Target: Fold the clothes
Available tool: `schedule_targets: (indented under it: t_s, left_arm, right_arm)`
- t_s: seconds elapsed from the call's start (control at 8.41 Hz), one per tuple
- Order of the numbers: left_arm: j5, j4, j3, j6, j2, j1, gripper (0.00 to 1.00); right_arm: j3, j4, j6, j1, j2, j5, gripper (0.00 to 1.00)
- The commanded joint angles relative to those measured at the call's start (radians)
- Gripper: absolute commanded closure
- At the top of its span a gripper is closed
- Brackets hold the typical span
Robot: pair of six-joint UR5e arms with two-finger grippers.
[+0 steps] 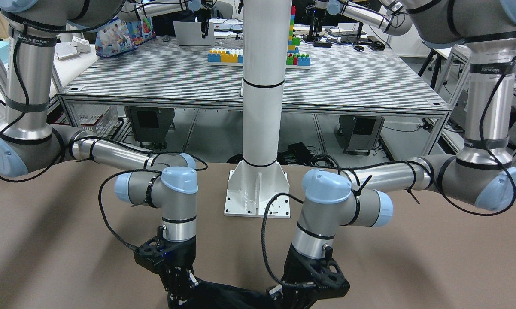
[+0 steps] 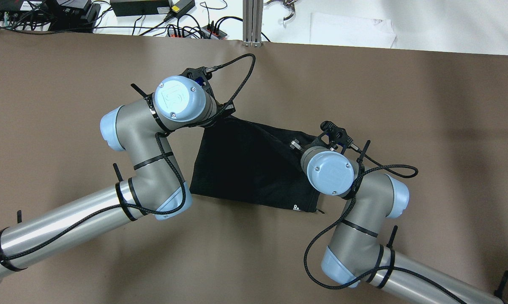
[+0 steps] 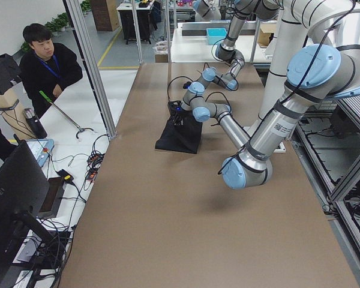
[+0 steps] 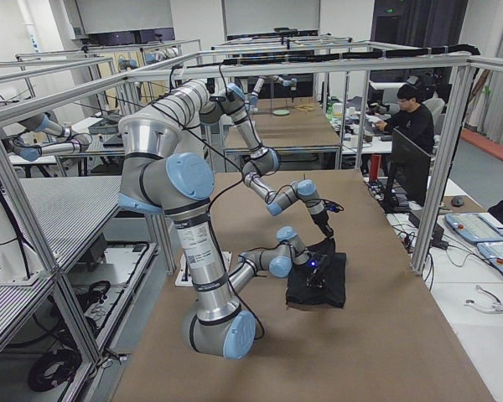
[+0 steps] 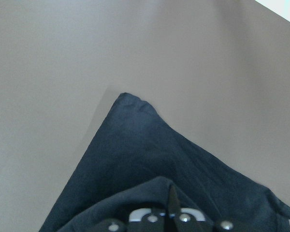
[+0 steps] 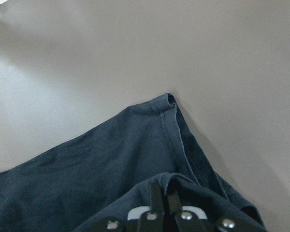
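Since a straight fold needs both ends moving together, I've got the left gripper (image 5: 170, 213) and right gripper (image 6: 163, 207) each pinched tight on the garment's (image 2: 249, 164) far edge.

Black garment (image 2: 245, 164), brown table (image 2: 427, 105)

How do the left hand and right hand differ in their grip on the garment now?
The left hand pinches the black garment at its far left corner, farther across the table than the right hand, at the far right corner. A stitched hem shows ahead of the right hand; only plain cloth ahead of the left hand. Both are shut on bunched fabric.
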Motion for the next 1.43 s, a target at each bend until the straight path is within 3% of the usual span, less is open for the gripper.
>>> schedule_targets:
  t_s: [0.0, 0.12, 0.24, 0.48, 0.59, 0.83, 0.95, 1.07, 1.31]
  left_arm:
    - [-0.001, -0.154, 0.152, 0.085, -0.017, -0.01, 0.54]
    - [0.002, -0.154, 0.147, 0.104, -0.014, -0.008, 0.01]
    - [-0.005, -0.154, 0.117, 0.098, -0.015, -0.025, 0.0]
    - [-0.079, -0.154, 0.086, 0.1, -0.009, -0.068, 0.0]
    - [-0.084, -0.154, 0.086, 0.106, -0.003, -0.074, 0.0]
    - [-0.085, -0.154, 0.088, 0.112, -0.003, -0.085, 0.0]
    - [-0.085, -0.154, 0.088, 0.114, -0.001, -0.085, 0.0]
    - [-0.087, -0.154, 0.086, 0.114, 0.006, -0.088, 0.0]
    - [-0.087, -0.154, 0.086, 0.115, 0.009, -0.088, 0.0]
  right_arm:
    - [-0.161, 0.094, -0.136, 0.017, 0.048, 0.0, 0.63]
    - [-0.156, 0.094, -0.189, 0.037, 0.057, 0.009, 0.17]
    - [-0.131, 0.094, -0.198, 0.066, 0.065, 0.052, 0.09]
    - [-0.022, 0.082, -0.195, 0.129, 0.062, 0.219, 0.08]
    - [0.01, 0.082, -0.18, 0.127, 0.056, 0.226, 0.08]
    - [0.052, 0.091, 0.007, 0.053, 0.013, 0.211, 0.12]
    - [0.063, 0.094, 0.109, 0.01, 0.001, 0.147, 0.16]
    - [0.066, 0.094, 0.136, -0.045, -0.015, 0.075, 0.18]
    - [0.061, 0.097, 0.142, -0.074, -0.027, 0.042, 0.28]
